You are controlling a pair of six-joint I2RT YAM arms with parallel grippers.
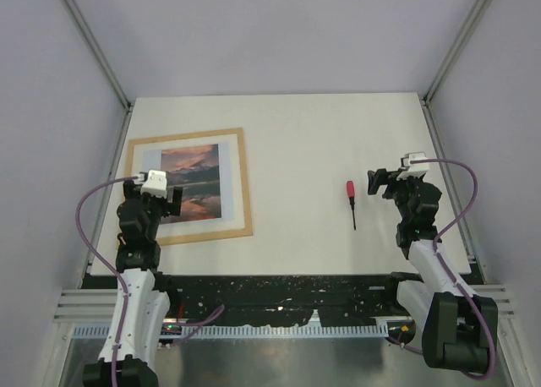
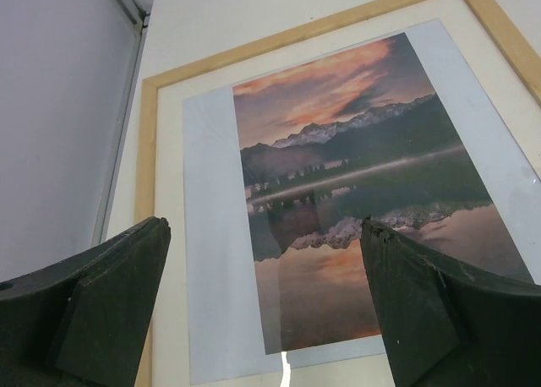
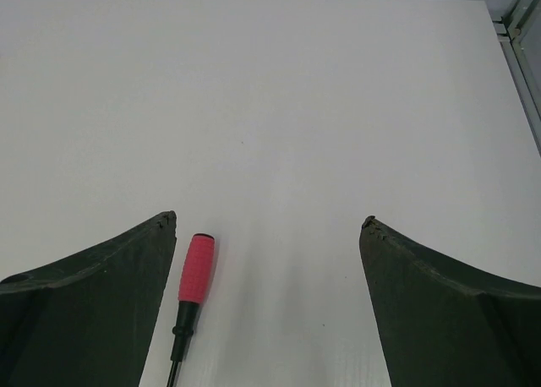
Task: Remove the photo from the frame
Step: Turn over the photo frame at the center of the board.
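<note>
My left claw (image 2: 264, 225) hangs released, jaws wide, with the photo (image 2: 338, 150) directly below and ahead of it, seated face up in the frame (image 2: 148, 150). My right claw (image 3: 269, 222), equally released, hovers over the counter (image 3: 270, 83). The screwdriver (image 3: 195, 269) lies just inside its left finger, likely ready for prying.

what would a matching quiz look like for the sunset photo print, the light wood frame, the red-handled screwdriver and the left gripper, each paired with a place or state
Column one:
1. rectangular sunset-and-mountains photo print
2. thin light wood rectangular frame
3. small red-handled screwdriver
4. left gripper

Column two:
A. open, over the photo
B. lying alone on the white table, right side
C. flat on the table's left side, around the photo
D. inside the frame, face up

Pairs: 1-D, 2-C, 3-B, 4-A
</note>
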